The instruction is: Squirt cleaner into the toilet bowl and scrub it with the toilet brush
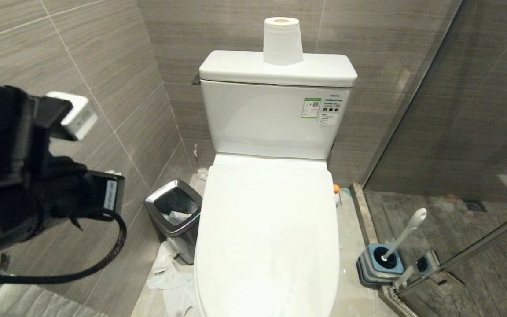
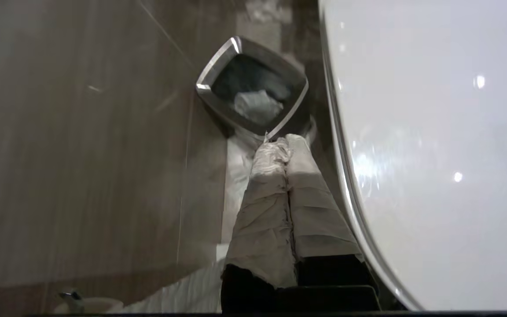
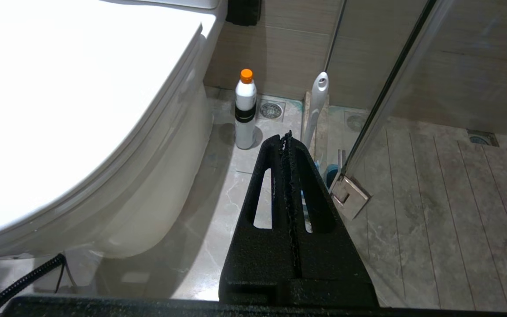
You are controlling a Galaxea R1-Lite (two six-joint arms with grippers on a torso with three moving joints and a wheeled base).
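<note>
Lid [image 1: 266, 229] is sitting closed – left gripper [image 2: 285, 145], pressed together, is moving away from its edge.

Right gripper [image 3: 287, 137] hangs low with its black fingers pressed together, empty. At its eleven o'clock the orange-capped cleaner bottle [image 3: 245, 110] stands upright on the marble floor [image 3: 218, 207], just beside the closed toilet [image 3: 73, 110]. At one o'clock, the toilet brush [image 3: 316, 103] handle leans by the glass door [image 3: 412, 66].
</note>
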